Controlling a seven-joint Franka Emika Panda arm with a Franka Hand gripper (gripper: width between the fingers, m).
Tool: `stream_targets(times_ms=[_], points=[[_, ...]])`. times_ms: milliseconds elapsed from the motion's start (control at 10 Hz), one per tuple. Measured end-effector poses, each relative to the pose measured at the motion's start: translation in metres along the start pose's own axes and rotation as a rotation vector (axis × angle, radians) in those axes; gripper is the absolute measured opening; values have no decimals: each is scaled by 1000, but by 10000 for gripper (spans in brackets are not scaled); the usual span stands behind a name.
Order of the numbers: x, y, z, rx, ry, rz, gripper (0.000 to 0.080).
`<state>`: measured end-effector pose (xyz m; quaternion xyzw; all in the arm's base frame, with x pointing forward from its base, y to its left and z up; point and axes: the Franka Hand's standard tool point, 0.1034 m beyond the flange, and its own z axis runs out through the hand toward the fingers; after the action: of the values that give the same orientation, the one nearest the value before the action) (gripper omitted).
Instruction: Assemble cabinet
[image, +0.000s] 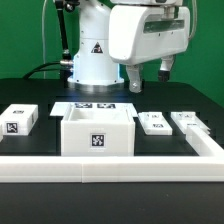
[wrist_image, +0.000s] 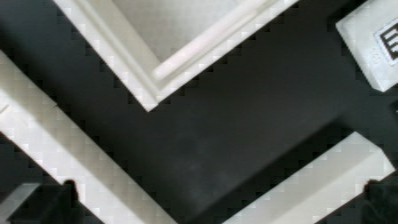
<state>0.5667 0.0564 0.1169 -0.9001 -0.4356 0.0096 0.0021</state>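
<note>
Black worktop (image: 30, 95) fills most of the frame, with a white border rail (image: 110, 167) along the bottom. The cabinet (image: 98, 135), an open white box, sits bottom centre. The end effector (image: 150, 75) hangs upper right, spread wide and empty. Small tagged block (image: 18, 122) at the left edge.

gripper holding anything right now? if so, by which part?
Nothing is held. The gripper hangs open above the table, up and clear of the cabinet, with no part between its fingers.
</note>
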Motion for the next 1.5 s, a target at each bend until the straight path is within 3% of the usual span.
stream_targets(times_ms=[500, 700, 800, 1000, 1300, 1400, 1500], points=[[0, 0, 0, 1, 0, 0, 798], [-4, -9, 7, -22, 12, -74, 798], [-13, -16, 13, -31, 19, -161, 798], [-28, -23, 23, -10, 0, -325, 798], [-30, -24, 25, -7, -2, -324, 798], [-29, -22, 26, -14, 4, -348, 798], [-27, -18, 28, -53, 16, -435, 798]])
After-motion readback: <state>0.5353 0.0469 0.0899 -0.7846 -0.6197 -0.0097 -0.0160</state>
